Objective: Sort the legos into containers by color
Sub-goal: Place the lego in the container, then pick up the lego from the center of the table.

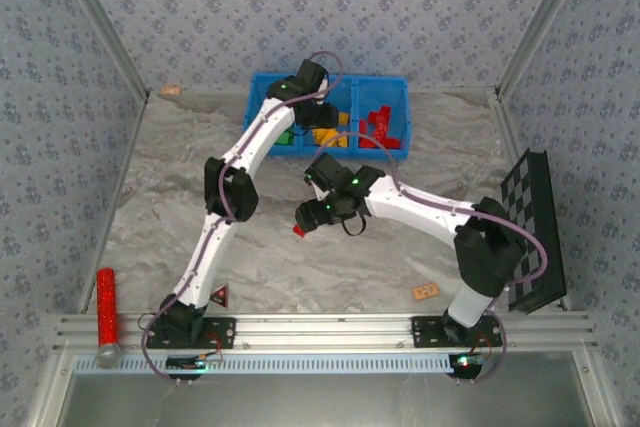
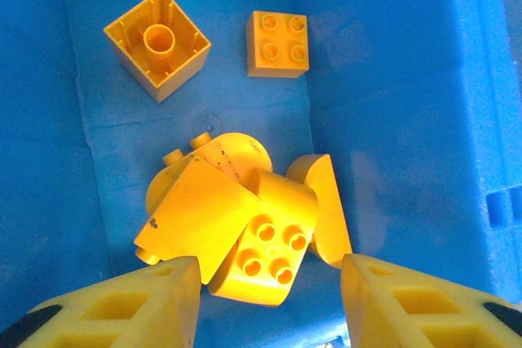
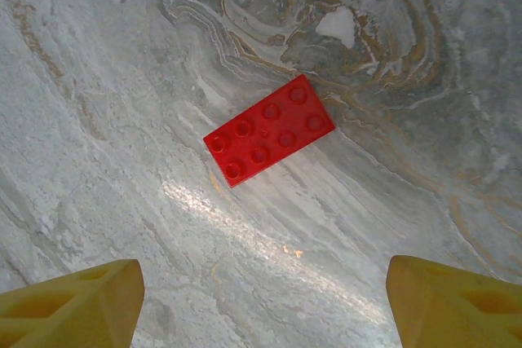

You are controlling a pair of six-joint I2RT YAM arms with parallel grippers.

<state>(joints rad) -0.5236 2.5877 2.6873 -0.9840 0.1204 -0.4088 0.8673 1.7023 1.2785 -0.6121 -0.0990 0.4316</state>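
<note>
The blue bin (image 1: 400, 97) stands at the back of the table. My left gripper (image 2: 269, 283) hangs open in its middle compartment (image 2: 391, 79), above several yellow legos. A four-stud yellow brick (image 2: 269, 250) lies on the pile just beyond the fingertips (image 2: 163, 299), touching neither. In the top view the left gripper (image 1: 318, 112) sits over the bin's middle. My right gripper (image 3: 263, 283) is open wide over the table, with a flat red eight-stud brick (image 3: 269, 129) lying loose ahead of it. From above, the right gripper (image 1: 303, 219) hovers by that red brick (image 1: 297, 231).
Red legos (image 1: 378, 127) fill the right compartment and a green one (image 1: 286, 135) shows in the left. A red cylinder (image 1: 105, 304), a red-and-black triangle (image 1: 219, 296) and a tan tile (image 1: 426, 291) lie near the front. A checkered board (image 1: 530, 232) leans at the right.
</note>
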